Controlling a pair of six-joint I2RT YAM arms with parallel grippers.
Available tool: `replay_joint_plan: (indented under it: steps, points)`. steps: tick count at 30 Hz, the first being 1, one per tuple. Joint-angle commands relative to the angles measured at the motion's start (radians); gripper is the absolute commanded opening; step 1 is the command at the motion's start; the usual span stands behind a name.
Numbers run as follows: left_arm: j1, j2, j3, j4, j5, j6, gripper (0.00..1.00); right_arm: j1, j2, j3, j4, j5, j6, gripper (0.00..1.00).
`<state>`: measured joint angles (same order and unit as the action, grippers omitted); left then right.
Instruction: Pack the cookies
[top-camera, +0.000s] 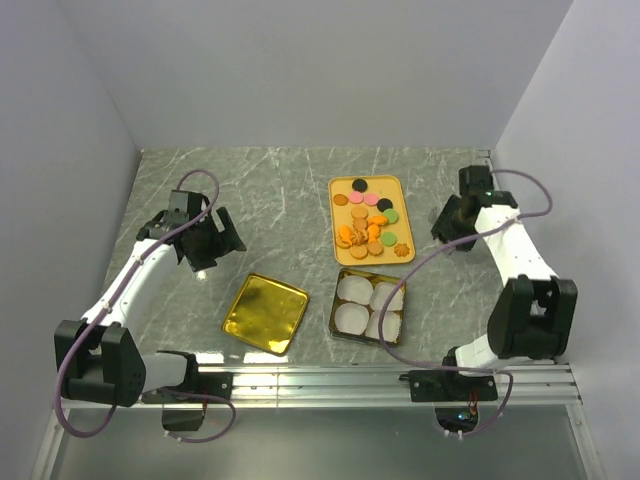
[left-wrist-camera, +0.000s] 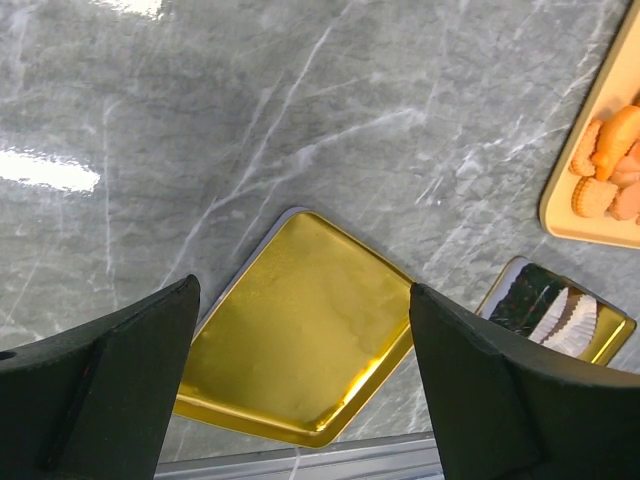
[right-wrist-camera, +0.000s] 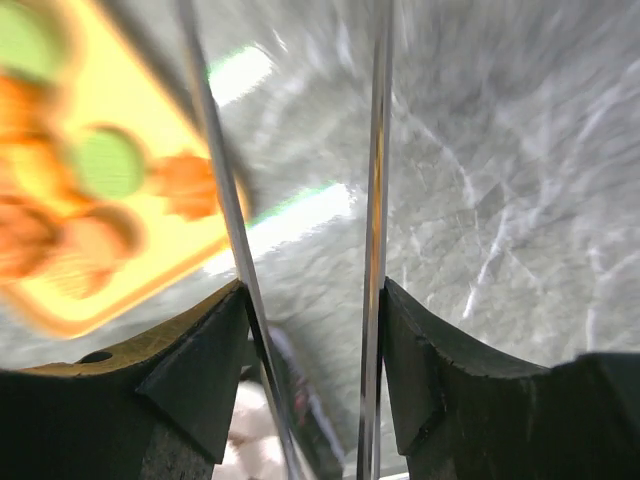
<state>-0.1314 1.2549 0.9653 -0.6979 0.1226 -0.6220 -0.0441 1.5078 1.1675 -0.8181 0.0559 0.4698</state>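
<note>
The grey marble bench (top-camera: 290, 190) fills the floor of the booth, and I'll place everything from the yellow tray (top-camera: 403, 190) at its middle. The cookies (top-camera: 370, 225) all lie on that tray, orange and tan ones heaped toward its near end, pink, green and black ones farther back.

Nearer than the tray and off to its left lies a gold lid (top-camera: 265, 313). Straight in front of the tray sits a gold tin (left-wrist-camera: 520, 295) lined with white paper cups (top-camera: 352, 290).

The left tool (left-wrist-camera: 302, 288) hangs left of the tray with its fingers spread wide and nothing in them. Its own camera looks down on the lid, and the tin and tray are cut off at the frame edge.

The right tool (right-wrist-camera: 312, 290) is just right of the tray, fingers apart, a pair of thin metal tongs held between them. Its camera is badly smeared, so the cookies are only coloured blobs, and the two thin bright arms of the tongs run up from the fingers. Only the overhead view shows the whole layout.
</note>
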Motion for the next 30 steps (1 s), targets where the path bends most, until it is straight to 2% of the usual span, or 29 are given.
replay_joint_plan:
  steps: [1,9,16,20,24,30]
  points:
    - [0.001,0.006,0.036,0.054,0.043,-0.005,0.91,0.001,-0.104,0.118,-0.139,0.028,-0.008,0.6]
    - [-0.008,0.035,0.041,0.089,0.08,-0.012,0.91,0.013,-0.208,0.237,-0.265,-0.024,0.006,0.6]
    - [-0.013,0.025,0.07,0.075,0.069,-0.001,0.94,0.044,-0.231,0.311,-0.358,-0.185,-0.059,0.59]
    - [-0.013,0.002,0.072,0.067,0.055,0.014,0.97,0.156,-0.232,0.314,-0.386,-0.275,-0.085,0.59]
    - [-0.013,-0.011,0.067,0.066,0.048,0.022,0.97,0.277,-0.183,0.348,-0.398,-0.263,-0.083,0.55]
    - [-0.013,-0.011,0.066,0.064,0.048,0.03,0.96,0.349,-0.072,0.403,-0.408,-0.272,-0.085,0.49]
